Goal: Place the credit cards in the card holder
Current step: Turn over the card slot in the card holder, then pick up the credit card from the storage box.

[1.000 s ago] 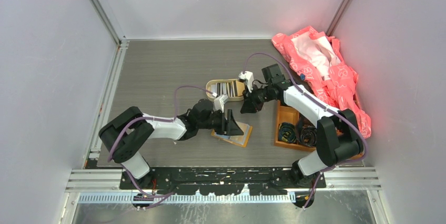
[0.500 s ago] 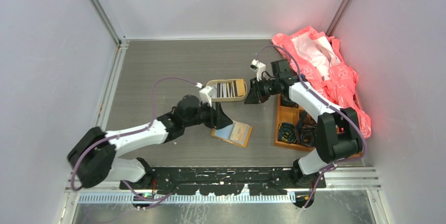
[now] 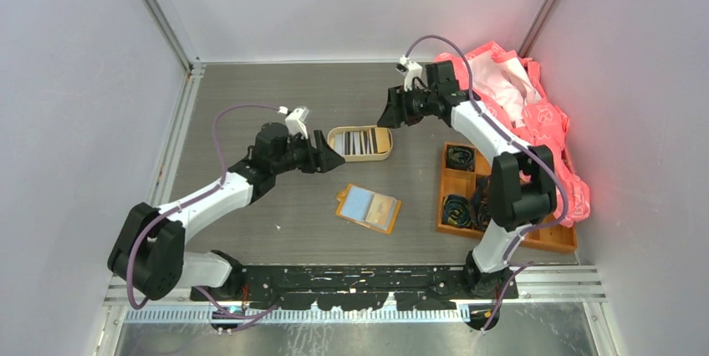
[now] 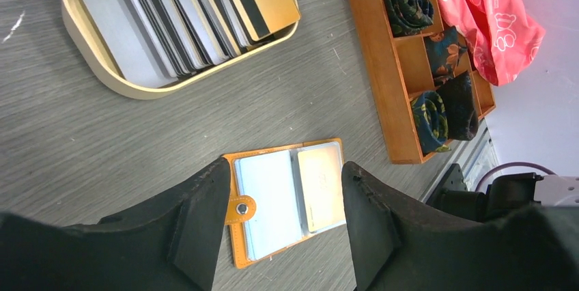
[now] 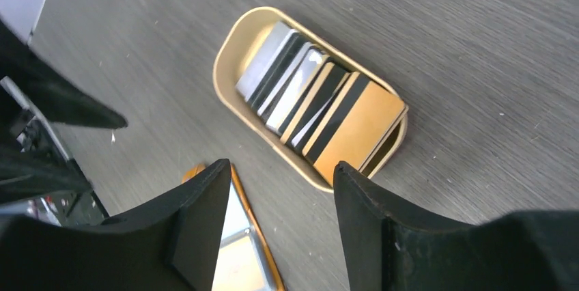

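The orange card holder (image 3: pixel 369 208) lies open and flat on the table, pale blue and tan inside, snap stud at its left edge; it also shows in the left wrist view (image 4: pixel 287 199) and partly in the right wrist view (image 5: pixel 242 250). Several credit cards (image 3: pixel 361 141) stand in an oval beige tin (image 3: pixel 339 151), seen also in the left wrist view (image 4: pixel 198 18) and the right wrist view (image 5: pixel 321 110). My left gripper (image 3: pixel 328 154) is open and empty, raised left of the tin. My right gripper (image 3: pixel 386 114) is open and empty, raised behind the tin.
An orange wooden compartment tray (image 3: pixel 458 189) with rolled dark items stands at the right, also in the left wrist view (image 4: pixel 382 65). A crumpled pink cloth (image 3: pixel 518 105) lies at the back right. Side walls enclose the table.
Both arms have lifted and pulled back from the card holder: the left gripper moved up and left beside the tin, the right gripper moved back and up. The card holder lies open, uncovered.
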Available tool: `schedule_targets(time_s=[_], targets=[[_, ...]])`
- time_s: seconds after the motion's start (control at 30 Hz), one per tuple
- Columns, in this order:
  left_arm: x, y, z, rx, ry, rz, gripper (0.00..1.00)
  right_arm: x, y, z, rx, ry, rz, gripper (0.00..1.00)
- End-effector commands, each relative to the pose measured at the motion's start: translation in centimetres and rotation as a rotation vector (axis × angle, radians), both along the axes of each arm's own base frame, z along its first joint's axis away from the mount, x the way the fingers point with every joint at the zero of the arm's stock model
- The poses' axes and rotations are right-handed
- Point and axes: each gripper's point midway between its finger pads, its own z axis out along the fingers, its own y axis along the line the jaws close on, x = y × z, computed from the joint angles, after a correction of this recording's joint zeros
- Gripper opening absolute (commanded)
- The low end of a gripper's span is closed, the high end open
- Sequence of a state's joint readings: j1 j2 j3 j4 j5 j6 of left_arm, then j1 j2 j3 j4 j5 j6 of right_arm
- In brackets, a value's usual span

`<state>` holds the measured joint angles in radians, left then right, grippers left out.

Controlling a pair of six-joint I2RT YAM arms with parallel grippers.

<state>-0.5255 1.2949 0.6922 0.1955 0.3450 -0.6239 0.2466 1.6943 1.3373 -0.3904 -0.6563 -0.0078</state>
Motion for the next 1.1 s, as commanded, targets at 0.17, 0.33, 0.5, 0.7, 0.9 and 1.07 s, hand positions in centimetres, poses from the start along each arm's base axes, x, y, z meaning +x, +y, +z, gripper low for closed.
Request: schedule_targets(time_s=[0.17,0.33,0.5,0.7,0.9,1.07], targets=[[1.7,1.7,-1.0,0.018,0.053,0.024,0.6,3.2,0.2,-4.6,-0.019,0.191,-0.154,0.54],[1.7,1.1,-2.5,-0.02,0.105,0.009,0.59,3.8,0.3,-6.2,-0.031,0.238,-0.164,0.49],[1.5,0.8,-3.2,-0.035,0.135,-0.006,0.58,4.0,-0.1,-7.1,-0.063,0.25,-0.182,0.49],[1.3,0.9,-3.4,-0.038,0.139,-0.002,0.58,3.7,0.3,-8.2,-0.083,0.287,-0.181,0.49],[1.2,1.1,-3.9,-0.033,0.149,0.001,0.58,3.7,0.6,-9.2,-0.091,0.324,-0.199,0.49],[1.2,1.1,-3.9,-0.034,0.151,0.0,0.58,3.5,0.8,-9.6,-0.083,0.356,-0.211,0.48]])
